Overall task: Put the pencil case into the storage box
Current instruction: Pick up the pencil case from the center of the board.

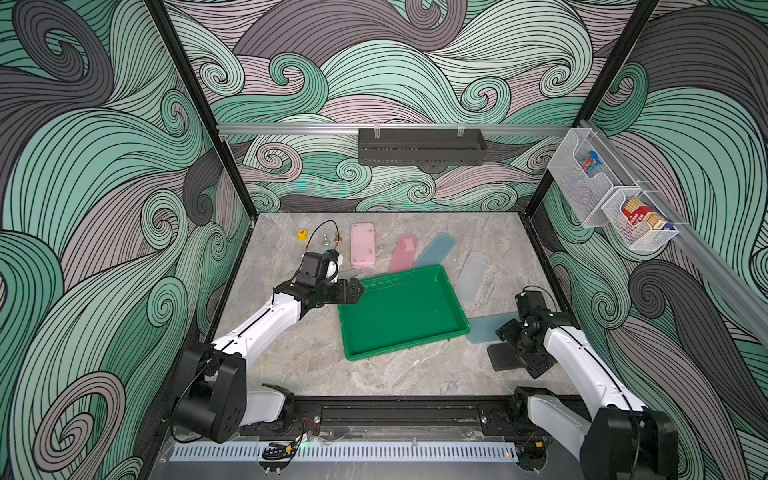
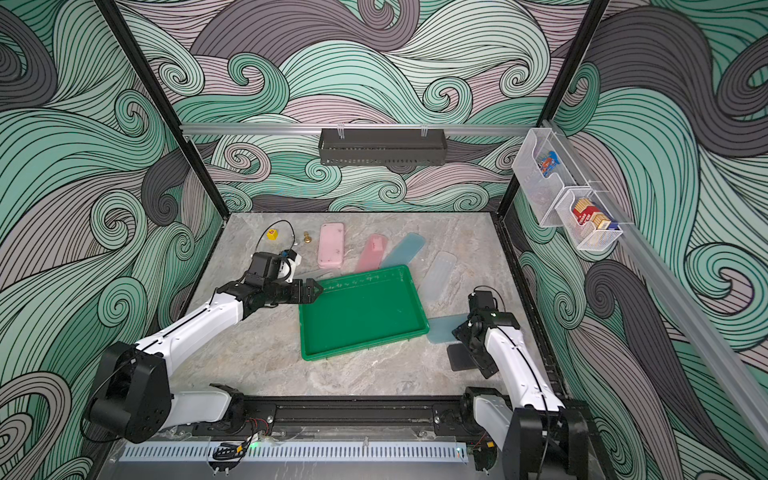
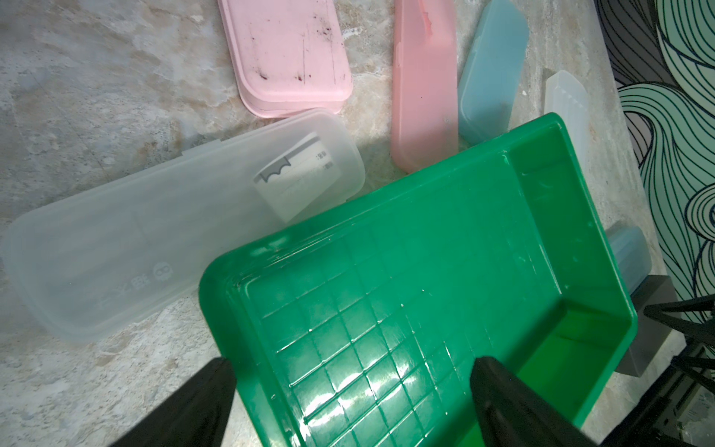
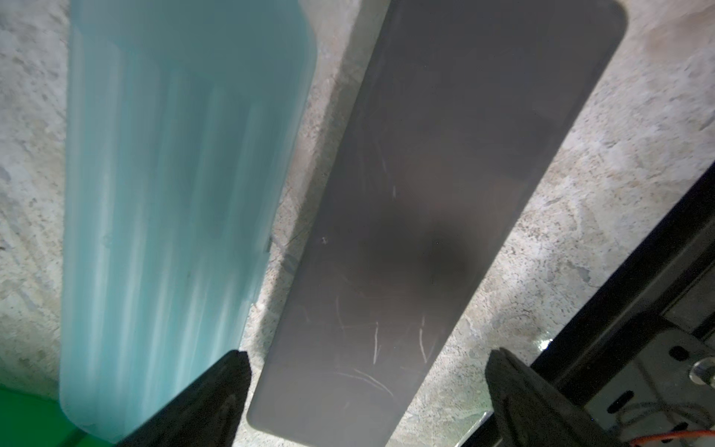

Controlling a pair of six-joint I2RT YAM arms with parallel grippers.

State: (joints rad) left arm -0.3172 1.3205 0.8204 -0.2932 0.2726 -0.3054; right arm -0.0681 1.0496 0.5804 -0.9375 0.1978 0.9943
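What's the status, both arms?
Left gripper open at storage box corner. Right gripper open above dark pencil case, not gripped. Box empty. Blue case close alongside.

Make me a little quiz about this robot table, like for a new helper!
1. True or false: a pencil case lies inside the green storage box.
2. What lies on the table right below the right gripper? A) a pink lid, B) the dark grey pencil case, C) a yellow cube.
3. Are the jaws of the left gripper open or shut?
Key: 1 false; 2 B; 3 open.
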